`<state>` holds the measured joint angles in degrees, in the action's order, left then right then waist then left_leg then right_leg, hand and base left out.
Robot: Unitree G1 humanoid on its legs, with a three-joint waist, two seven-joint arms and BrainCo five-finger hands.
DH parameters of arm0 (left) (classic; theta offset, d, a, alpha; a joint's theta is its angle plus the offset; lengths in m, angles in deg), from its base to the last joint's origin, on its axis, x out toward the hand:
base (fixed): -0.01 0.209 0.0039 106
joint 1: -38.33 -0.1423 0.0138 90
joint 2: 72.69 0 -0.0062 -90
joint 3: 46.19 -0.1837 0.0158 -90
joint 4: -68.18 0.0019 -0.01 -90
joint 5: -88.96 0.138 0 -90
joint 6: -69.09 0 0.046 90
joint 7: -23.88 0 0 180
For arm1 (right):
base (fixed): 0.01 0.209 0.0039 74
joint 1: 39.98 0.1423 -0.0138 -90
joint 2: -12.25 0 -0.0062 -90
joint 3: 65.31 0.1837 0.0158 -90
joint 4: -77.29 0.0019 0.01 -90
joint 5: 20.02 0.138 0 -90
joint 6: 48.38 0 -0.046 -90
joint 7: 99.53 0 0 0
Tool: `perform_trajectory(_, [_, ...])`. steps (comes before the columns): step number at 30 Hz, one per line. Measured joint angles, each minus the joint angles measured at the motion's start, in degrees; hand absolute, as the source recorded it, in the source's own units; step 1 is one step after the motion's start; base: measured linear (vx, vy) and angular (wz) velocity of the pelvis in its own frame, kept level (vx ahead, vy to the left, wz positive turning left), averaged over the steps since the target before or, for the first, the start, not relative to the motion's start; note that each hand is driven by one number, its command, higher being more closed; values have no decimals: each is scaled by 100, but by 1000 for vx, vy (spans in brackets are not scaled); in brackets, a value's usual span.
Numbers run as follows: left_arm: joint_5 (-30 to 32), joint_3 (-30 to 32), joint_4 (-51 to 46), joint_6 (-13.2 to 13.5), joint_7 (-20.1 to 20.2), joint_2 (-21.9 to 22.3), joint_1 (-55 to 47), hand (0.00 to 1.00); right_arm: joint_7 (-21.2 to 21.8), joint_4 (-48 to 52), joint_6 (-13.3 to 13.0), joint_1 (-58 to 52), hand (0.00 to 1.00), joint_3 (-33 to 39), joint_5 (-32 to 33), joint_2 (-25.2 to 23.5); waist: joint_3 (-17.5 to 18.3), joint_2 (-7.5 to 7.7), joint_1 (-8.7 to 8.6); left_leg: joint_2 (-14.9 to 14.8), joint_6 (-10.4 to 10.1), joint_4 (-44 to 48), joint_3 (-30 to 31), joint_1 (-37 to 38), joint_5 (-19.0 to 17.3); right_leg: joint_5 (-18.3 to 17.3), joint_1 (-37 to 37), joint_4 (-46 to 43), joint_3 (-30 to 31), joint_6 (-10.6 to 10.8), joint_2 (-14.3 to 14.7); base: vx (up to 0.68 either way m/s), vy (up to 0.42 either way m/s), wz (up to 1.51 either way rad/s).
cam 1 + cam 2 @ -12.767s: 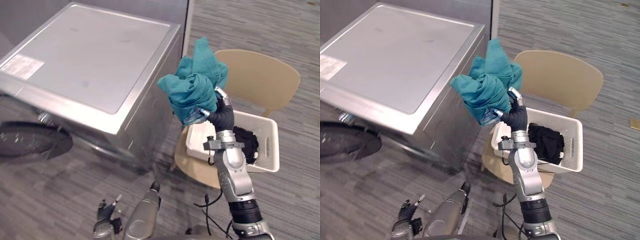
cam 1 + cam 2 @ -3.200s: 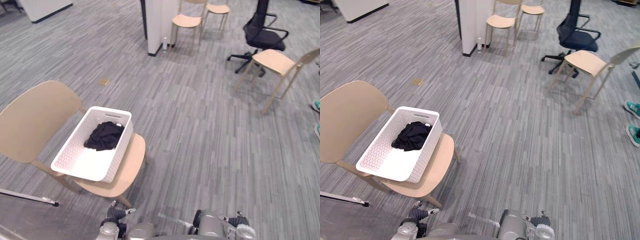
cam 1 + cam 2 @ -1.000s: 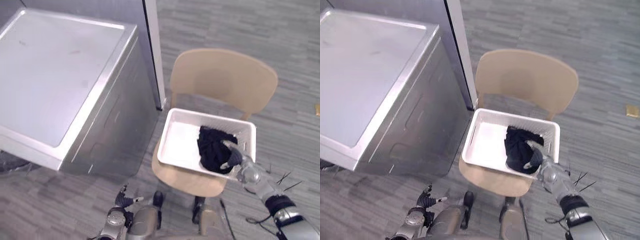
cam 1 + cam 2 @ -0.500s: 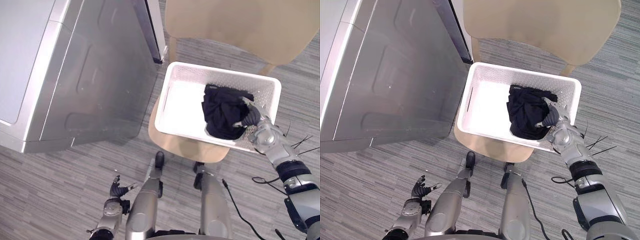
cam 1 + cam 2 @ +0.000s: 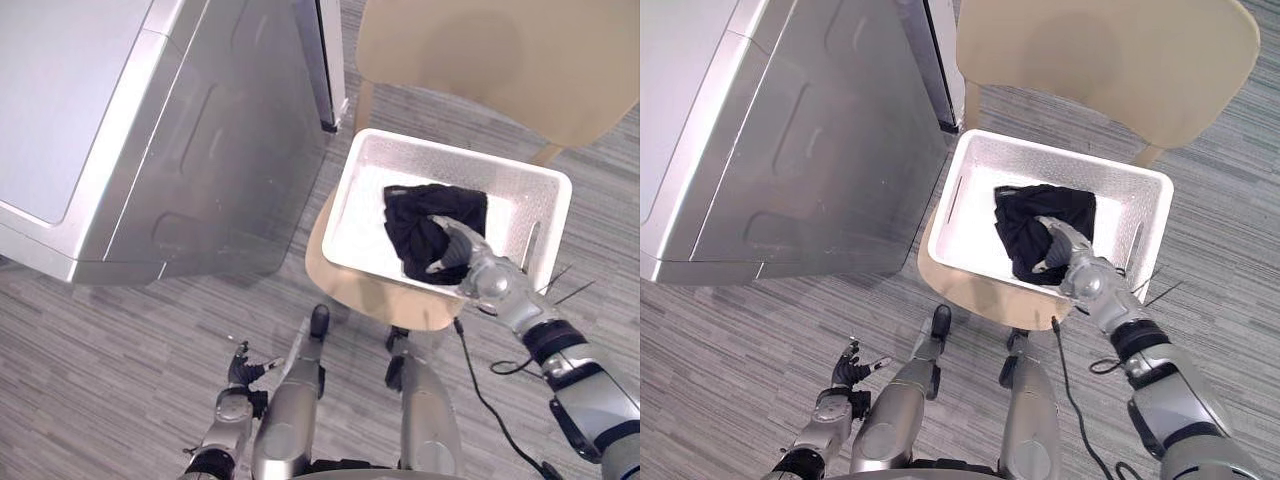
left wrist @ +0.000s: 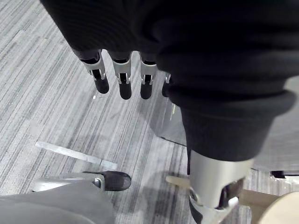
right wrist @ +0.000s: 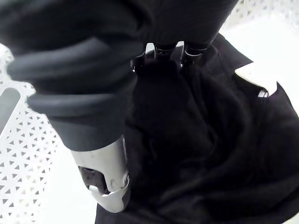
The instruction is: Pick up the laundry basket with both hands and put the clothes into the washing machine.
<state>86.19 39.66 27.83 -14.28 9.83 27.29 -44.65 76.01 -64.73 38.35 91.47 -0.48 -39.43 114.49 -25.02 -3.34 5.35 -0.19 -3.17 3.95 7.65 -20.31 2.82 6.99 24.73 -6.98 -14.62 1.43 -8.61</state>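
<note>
Left eye view: the black garment (image 5: pixel 415 215) lies in the white basket (image 5: pixel 365 215) on a chair (image 5: pixel 470 60), with the right robot hand (image 5: pixel 458 255) upon it. Right wrist view: whether it grips cannot be told; the cloth looks soft and light, best bunched mid-heap. Left wrist view: the left robot hand (image 6: pixel 125 79) is released.

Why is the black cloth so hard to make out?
Left eye view: the white bottom of the basket glares, so the black garment reads as one dark patch. Right wrist view: black cloth against the dark cover of the right hand, little contrast. Right eye view: the silver side of the washing machine has a soft, dull sheen.
</note>
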Motion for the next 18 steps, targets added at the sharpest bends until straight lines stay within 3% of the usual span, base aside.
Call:
perform_trajectory(1, [-1,-24,38,0,-2,6,75,0,-61,-210,39,97,100,36,-73,-71,-2,-4,26,-1,-2,-1,8,-14,8,36,-15,53,-9,-6,11,-75,-22,8])
perform_trajectory(5, [-8,-22,102,0,-83,13,326,0,-506,-1240,339,689,100,727,-327,-591,-19,-36,73,0,-29,-6,92,-97,34,89,-31,157,-110,-10,19,-45,-26,10])
perform_trajectory(8, [-13,23,139,3,-113,66,335,0,-664,-1302,512,774,100,1042,-310,-601,-34,-66,193,-10,-81,-106,120,-106,68,85,18,148,-126,-8,10,2,-28,5])
perform_trajectory(15, [-130,209,147,-9,-110,314,320,0,-669,-1145,479,651,100,1350,496,-824,-36,-67,243,3,-69,-255,107,-107,224,56,142,73,-100,-9,-18,46,-38,-2])
perform_trajectory(18, [-132,214,143,-15,-101,330,318,0,-633,-594,475,250,100,1377,977,-879,-44,-55,247,12,-69,-272,51,82,223,54,1,66,-22,-11,-14,21,-32,-9])
